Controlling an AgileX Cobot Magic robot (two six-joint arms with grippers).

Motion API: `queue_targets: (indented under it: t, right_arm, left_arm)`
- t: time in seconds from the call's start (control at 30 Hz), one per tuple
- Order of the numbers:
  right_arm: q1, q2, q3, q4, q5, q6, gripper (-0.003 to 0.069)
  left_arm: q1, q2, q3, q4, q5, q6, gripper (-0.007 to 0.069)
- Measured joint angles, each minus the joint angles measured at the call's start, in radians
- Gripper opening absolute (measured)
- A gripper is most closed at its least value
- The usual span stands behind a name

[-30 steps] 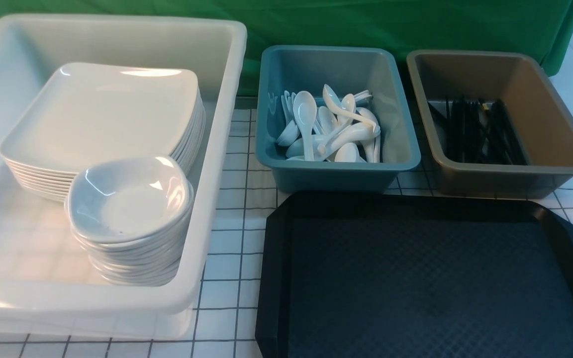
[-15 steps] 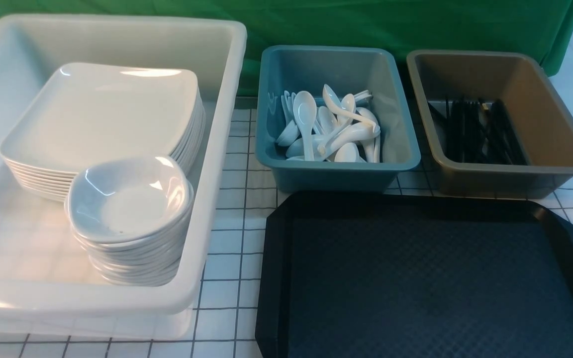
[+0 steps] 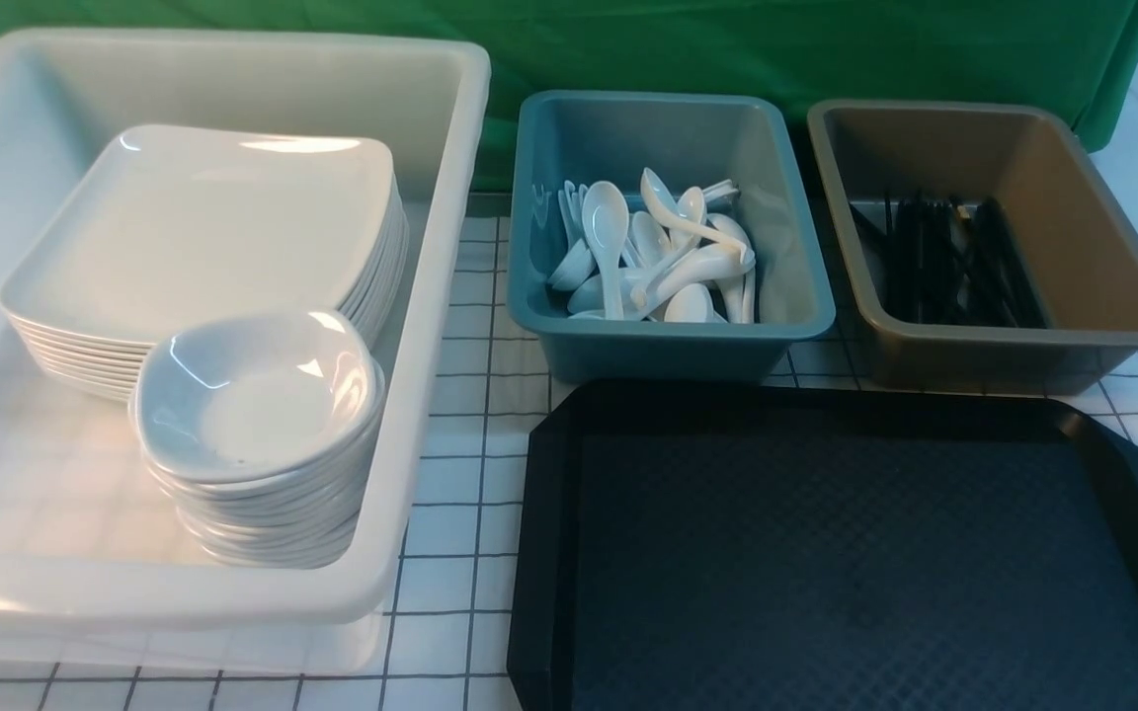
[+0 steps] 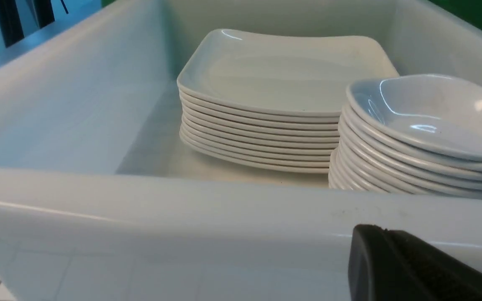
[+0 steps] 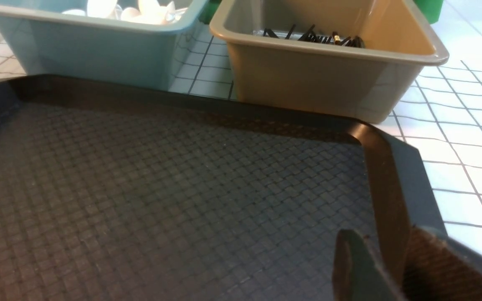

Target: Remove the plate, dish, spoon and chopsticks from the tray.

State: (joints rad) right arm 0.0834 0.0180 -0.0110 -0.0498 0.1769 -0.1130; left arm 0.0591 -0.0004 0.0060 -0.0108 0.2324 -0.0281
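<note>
A: Where are the wares?

B: Off the black diamond-textured plastic tray (image 3: 855,553): white square plates (image 3: 203,222) and small dishes (image 3: 253,395) in the white tub (image 3: 450,197), beyond the closed, empty left hand (image 4: 416,267).

A: The right hand (image 5: 391,267)?

B: Part-open, clear of the tray's right rim, gripping nothing.

1. The tray (image 3: 826,553) runs off the front view's bottom and right edges; its near rim is out of sight.
2. The left gripper (image 4: 416,267) shows two dark fingers, shut together, at the wrist picture's bottom edge.
3. Lower plates (image 3: 203,227) and dishes (image 3: 253,395) show only their rims.
4. The chopsticks (image 3: 944,262) merge into one dark tangle, beyond counting.
</note>
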Motion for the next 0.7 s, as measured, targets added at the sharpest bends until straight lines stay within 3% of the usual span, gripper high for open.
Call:
queue_targets:
  t: [0.7]
  right_arm:
    - [0.0, 0.0, 0.0, 0.0, 0.0, 0.0, 0.0239]
  left_arm:
    - [0.0, 0.0, 0.0, -0.004, -0.002, 0.02, 0.0021]
